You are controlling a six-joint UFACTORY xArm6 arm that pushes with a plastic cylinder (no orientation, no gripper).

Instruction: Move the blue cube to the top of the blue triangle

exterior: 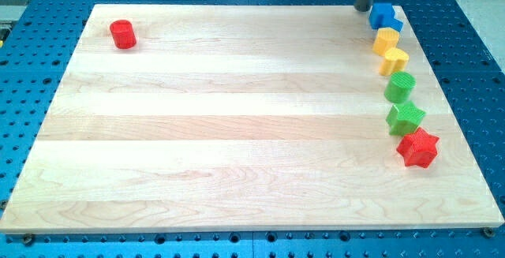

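We count eight blocks: two red (pixel 122 34), two yellow (pixel 387 42), two green (pixel 399 87), two blue blocks (pixel 384 16) at the wooden board's (pixel 237 132) top-right corner. Our tip (pixel 364 7), a bare rod without jaws, stands just left of them.

The wooden board (pixel 237 116) is lying flat. My tip (pixel 364 9) is touching it at the view's top right. Just beside my tip are sitting two blue blocks (pixel 385 16). Below those are lying two yellow blocks (pixel 387 41), two green blocks (pixel 400 87) and a red star (pixel 417 148). A red cylinder (pixel 122 34) is standing far left of my tip.
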